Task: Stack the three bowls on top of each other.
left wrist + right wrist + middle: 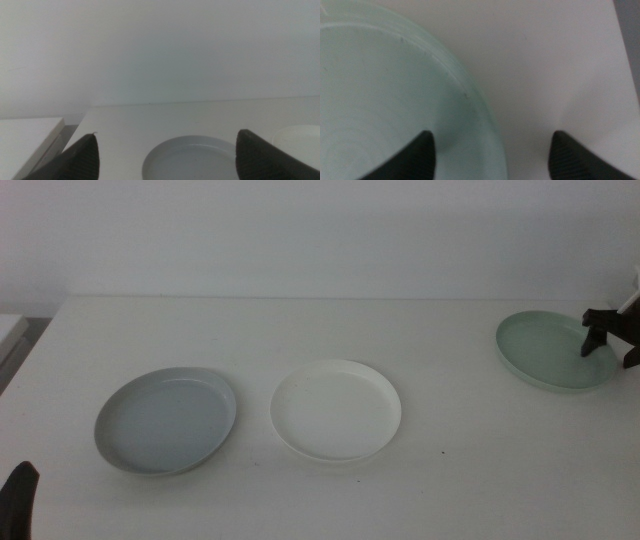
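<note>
On the white table point(300, 500), the right gripper point(610, 343) straddles the far-right rim of the shallow mint green bowl point(545, 350), jaws spread wide, one inside and one outside, gripping nothing. The round white bowl point(336, 409) sits mid-table, just beside the pale grey-blue bowl point(165, 421). The left gripper point(165, 155) waits open near that bowl.

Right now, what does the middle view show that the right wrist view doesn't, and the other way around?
Only the middle view shows the grey-blue bowl, the white bowl and the waiting left gripper at the bottom edge. Only the right wrist view shows the right gripper close up, jaws open and straddling the rim, one jaw over the inside, one over the table. Both show the mint green bowl and the table.
</note>
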Motion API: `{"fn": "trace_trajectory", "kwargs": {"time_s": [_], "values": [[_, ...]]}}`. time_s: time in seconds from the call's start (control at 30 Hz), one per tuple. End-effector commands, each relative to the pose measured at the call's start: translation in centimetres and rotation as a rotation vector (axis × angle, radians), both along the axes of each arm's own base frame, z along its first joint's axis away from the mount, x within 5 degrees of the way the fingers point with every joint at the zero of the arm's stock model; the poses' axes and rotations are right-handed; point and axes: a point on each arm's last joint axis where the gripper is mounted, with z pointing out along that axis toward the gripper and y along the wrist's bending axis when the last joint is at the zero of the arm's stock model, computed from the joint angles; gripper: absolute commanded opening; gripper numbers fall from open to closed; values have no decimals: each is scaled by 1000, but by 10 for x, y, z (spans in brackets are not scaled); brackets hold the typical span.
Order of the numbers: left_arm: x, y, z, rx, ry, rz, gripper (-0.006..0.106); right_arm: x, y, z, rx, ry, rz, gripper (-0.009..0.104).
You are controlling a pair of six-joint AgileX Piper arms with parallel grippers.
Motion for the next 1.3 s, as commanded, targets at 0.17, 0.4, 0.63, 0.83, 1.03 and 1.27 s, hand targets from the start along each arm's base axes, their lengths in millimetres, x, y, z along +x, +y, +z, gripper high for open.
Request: {"fn": "trace_trajectory", "kwargs": {"time_s": [0.17,0.4,0.63,0.83,1.03,1.27], "values": [[0,0,1,-6,-9,-1,94,2,-2,-11,-7,-2,13,0],[0,0,1,-6,-9,-1,94,-5,0,49,-28,-97,20,-2],[0,0,1,-6,-9,-1,94,-44,78,117,123,-322,146,-2],[0,0,1,-6,-9,-1,94,-81,179,145,151,-382,313,-2],[0,0,1,-6,-9,-1,94,-93,261,126,175,-293,449,-2],[0,0,1,-6,-9,-1,94,-93,295,81,165,-173,498,-2]]}}
